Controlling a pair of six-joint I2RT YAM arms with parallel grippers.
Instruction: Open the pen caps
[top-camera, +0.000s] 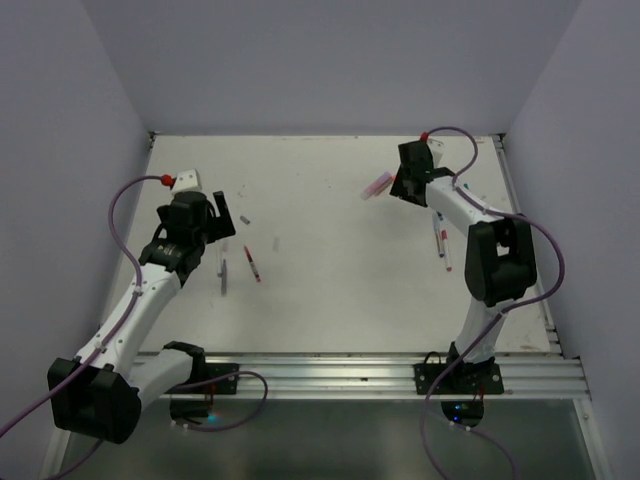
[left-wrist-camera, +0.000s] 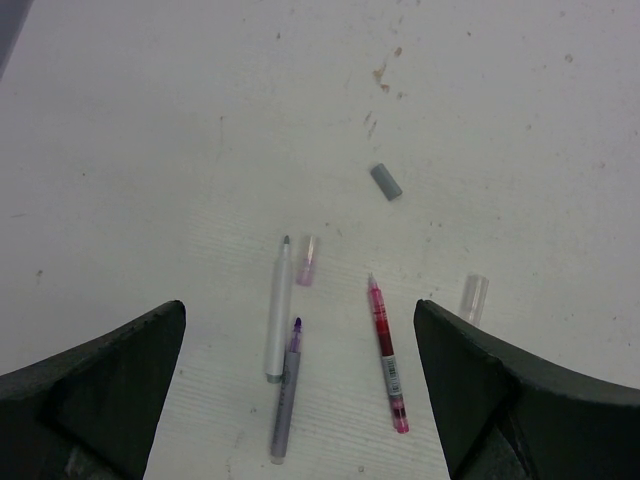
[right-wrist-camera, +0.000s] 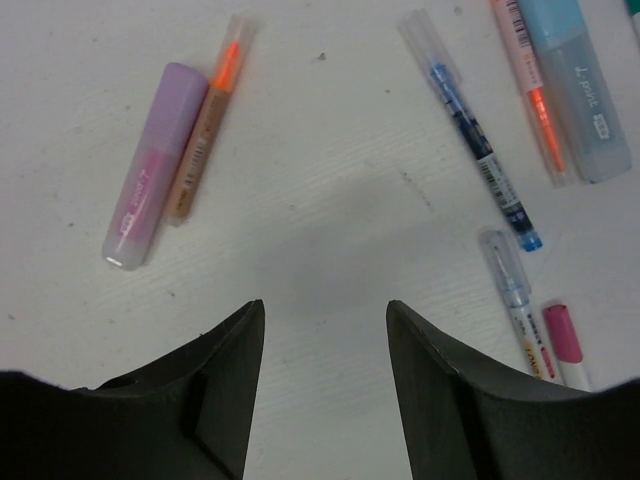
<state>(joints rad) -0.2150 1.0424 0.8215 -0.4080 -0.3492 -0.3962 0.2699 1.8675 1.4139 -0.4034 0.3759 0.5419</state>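
In the left wrist view three uncapped pens lie between my wide-open left gripper (left-wrist-camera: 300, 305) fingers: a silver pen (left-wrist-camera: 276, 310), a grey pen with a purple tip (left-wrist-camera: 285, 395) and a red pen (left-wrist-camera: 388, 355). Loose pen caps lie near them: grey (left-wrist-camera: 386, 182), translucent purple (left-wrist-camera: 307, 261) and clear (left-wrist-camera: 474, 298). My right gripper (right-wrist-camera: 325, 305) is open over bare table and holds nothing. Ahead of it lie capped pens: a pink-purple marker (right-wrist-camera: 155, 165), an orange pen (right-wrist-camera: 207, 125), a blue pen (right-wrist-camera: 480, 140) and a light blue marker (right-wrist-camera: 585, 85).
From above, the left gripper (top-camera: 228, 215) hangs beside the red pen (top-camera: 251, 263) and the right gripper (top-camera: 400, 188) beside the pink marker (top-camera: 377, 182). More pens (top-camera: 440, 235) lie by the right arm. Grey walls enclose the white table (top-camera: 330, 300).
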